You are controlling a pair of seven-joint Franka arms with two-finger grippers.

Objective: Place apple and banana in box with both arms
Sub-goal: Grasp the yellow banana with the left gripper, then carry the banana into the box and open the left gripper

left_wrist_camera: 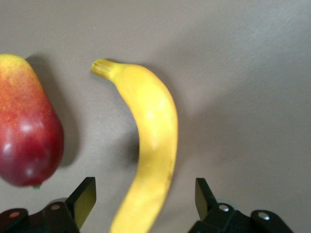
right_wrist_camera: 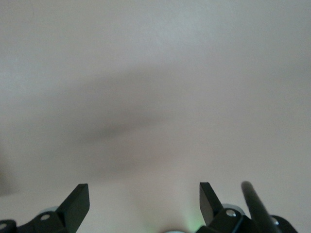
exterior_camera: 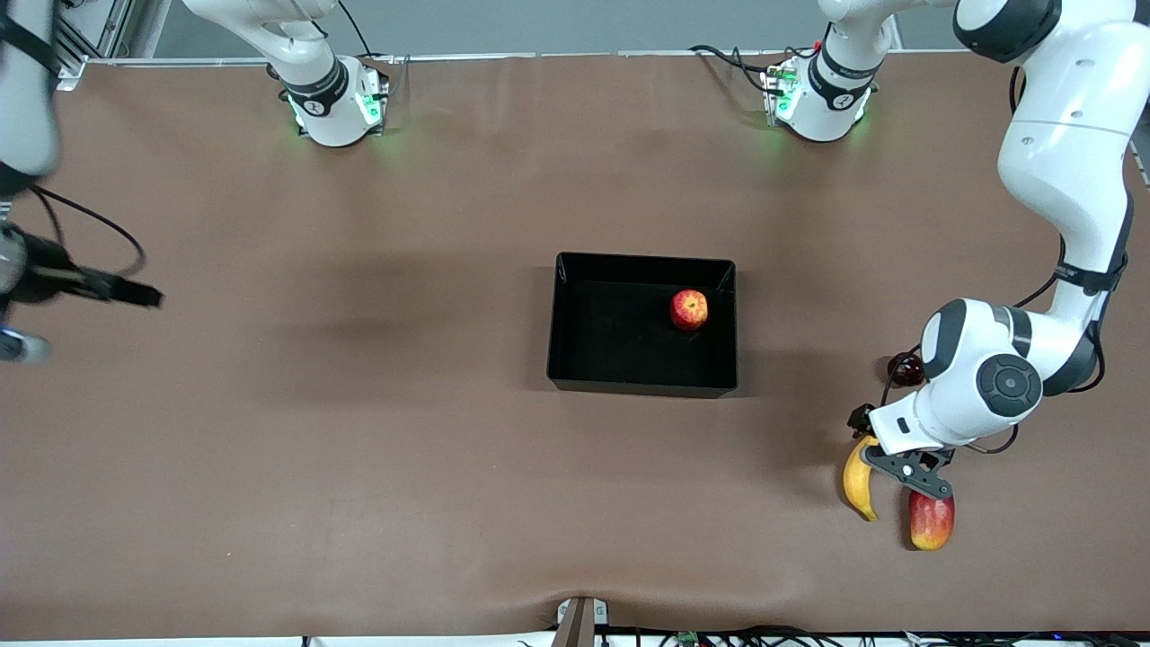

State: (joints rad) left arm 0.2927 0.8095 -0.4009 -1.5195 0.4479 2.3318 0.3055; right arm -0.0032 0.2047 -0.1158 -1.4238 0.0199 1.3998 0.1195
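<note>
1. The black box (exterior_camera: 642,373) is sitting near the middle of the brown surface (exterior_camera: 359,449), and the apple (exterior_camera: 689,309) is already lying inside it, toward the left arm's end of the box.
2. The banana (exterior_camera: 860,486) is lying on the surface at the left arm's end, nearer to the front camera than the box and well apart from it.
3. Just beside the banana, a red-and-yellow mango-like fruit (exterior_camera: 931,521) is resting on the surface; the two are close but not touching.
4. A small dark maroon fruit (exterior_camera: 905,368) is sitting farther from the front camera than the banana, partly tucked under the left arm's wrist.
5. The left claw (left_wrist_camera: 146,199) is hanging low right over the banana, its fingers (left_wrist_camera: 85,196) spread to either side of the fruit's body, with a gap showing on each side, so it is straddling the banana rather than pinching it.
6. In the left wrist view, the banana's stem end is pointing away from the claw, and the mango-like fruit (left_wrist_camera: 26,126) is lying alongside.
7. The right claw (right_wrist_camera: 145,201) is moving up in the air at the right arm's end of the surface, its fingers spread wide and gripping nothing, with only bare surface below it.
</note>
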